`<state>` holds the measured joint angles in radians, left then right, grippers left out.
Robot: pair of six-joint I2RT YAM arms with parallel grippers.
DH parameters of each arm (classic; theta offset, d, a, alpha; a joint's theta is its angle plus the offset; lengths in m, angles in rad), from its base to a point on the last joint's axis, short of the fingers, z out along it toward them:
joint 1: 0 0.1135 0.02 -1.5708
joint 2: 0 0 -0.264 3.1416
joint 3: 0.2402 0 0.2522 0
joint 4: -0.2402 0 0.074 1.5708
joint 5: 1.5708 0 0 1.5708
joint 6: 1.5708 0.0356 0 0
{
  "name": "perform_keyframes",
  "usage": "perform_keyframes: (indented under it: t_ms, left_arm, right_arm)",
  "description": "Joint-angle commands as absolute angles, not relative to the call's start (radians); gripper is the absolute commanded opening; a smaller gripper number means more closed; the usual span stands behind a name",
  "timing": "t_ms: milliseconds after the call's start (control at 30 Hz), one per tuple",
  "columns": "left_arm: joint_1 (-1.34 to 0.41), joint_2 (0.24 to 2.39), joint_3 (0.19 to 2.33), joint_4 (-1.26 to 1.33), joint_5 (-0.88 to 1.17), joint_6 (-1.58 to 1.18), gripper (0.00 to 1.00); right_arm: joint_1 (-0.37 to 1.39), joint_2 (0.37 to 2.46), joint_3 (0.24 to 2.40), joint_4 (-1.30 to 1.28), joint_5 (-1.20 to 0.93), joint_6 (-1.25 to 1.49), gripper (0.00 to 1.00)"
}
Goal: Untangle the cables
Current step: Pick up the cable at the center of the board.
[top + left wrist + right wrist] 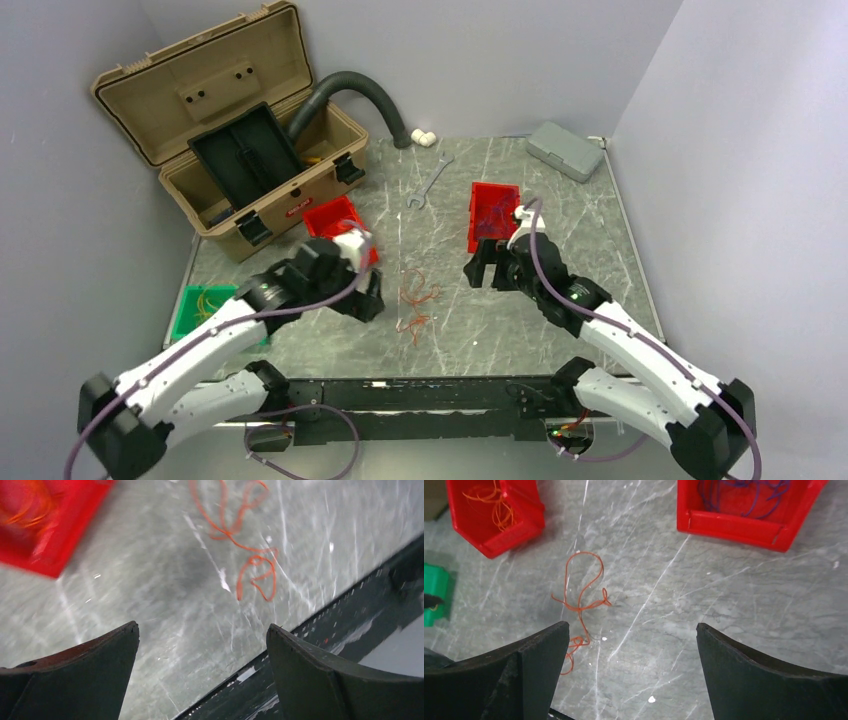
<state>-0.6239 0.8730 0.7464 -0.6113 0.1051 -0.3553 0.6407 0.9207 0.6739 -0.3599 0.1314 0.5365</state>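
A loose thin orange cable (415, 298) lies in curls on the grey table between my two grippers. It also shows in the left wrist view (240, 535) and the right wrist view (581, 600). My left gripper (368, 297) is open and empty just left of it, and in its own view (202, 630) the cable lies ahead of the fingertips. My right gripper (479, 268) is open and empty to the cable's right; in its own view (631, 630) the cable lies by the left finger (539, 650). No yellow or dark strand lies with it.
A red bin (325, 215) (529, 500) holds orange wires, a second red bin (473, 225) (734, 522) holds purple wires, and a green bin (185, 315) holds yellow wires. An open tan toolbox (230, 120), a grey hose (355, 90), a wrench (428, 180) and a grey case (565, 150) stand at the back.
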Motion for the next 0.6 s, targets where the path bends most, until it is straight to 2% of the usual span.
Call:
perform_keyframes:
  t_ms: [0, 167, 567]
  left_arm:
    - [-0.847, 1.023, 0.808, -0.476, 0.067, -0.185, 0.99]
    - [-1.038, 1.221, 0.884, -0.432, -0.101, -0.024, 0.99]
    - [-1.111, 1.609, 1.081, -0.452, -0.233, 0.093, 0.99]
  right_arm:
    - [0.616, 0.838, 0.677, -0.402, 0.170, 0.515, 1.00]
    - [0.601, 0.787, 0.686, -0.432, 0.167, 0.509, 1.00]
    - [0.568, 0.751, 0.714, -0.473, 0.144, 0.484, 1.00]
